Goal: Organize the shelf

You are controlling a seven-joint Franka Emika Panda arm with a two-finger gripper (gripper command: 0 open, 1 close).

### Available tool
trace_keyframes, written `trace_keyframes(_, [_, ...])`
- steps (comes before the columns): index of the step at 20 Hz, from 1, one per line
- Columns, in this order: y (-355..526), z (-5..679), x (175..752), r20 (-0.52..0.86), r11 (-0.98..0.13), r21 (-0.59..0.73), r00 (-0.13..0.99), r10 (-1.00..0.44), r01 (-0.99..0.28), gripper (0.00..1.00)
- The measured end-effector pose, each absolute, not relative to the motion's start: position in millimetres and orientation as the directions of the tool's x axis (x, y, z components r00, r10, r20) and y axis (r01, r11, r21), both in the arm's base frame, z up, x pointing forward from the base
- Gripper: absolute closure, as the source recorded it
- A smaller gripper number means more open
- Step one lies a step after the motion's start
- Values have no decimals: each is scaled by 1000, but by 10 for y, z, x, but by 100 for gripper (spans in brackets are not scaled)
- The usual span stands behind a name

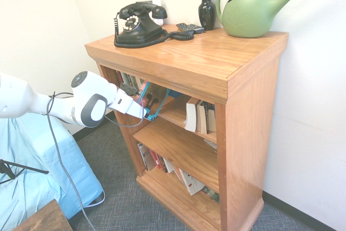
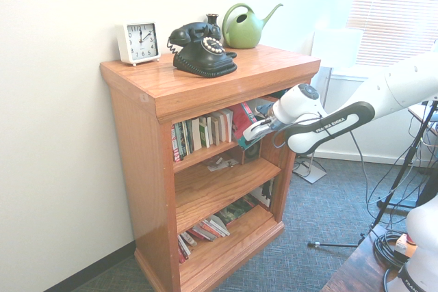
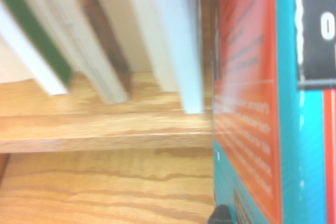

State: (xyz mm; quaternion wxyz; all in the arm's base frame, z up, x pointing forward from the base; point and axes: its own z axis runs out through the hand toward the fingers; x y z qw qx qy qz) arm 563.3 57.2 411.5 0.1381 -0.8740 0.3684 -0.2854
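The shelf (image 1: 216,58) is an orange-brown wooden bookcase with a thick flat top (image 2: 205,83) and three tiers. My gripper (image 1: 145,111) reaches into the top tier's opening and is shut on a red and teal book (image 1: 158,105). In the second exterior view the gripper (image 2: 252,133) holds this book (image 2: 241,121) leaning at the right end of a row of upright books (image 2: 202,133). Up close in the wrist view, the held book's red and teal cover (image 3: 262,103) stands beside pale, slanting books (image 3: 105,40) on the wooden board.
On the top stand a black dial telephone (image 1: 139,24), a dark vase (image 1: 206,9), a green watering can (image 1: 250,12) and a white clock (image 2: 139,41). More books lie on the bottom tier (image 2: 212,227). A blue-draped object (image 1: 38,171) sits below the arm.
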Motion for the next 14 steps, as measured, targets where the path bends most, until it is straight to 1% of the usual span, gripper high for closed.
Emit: trace_keyframes(14, [492,4162,5771,425,-715,-411,575,-699,-566,100])
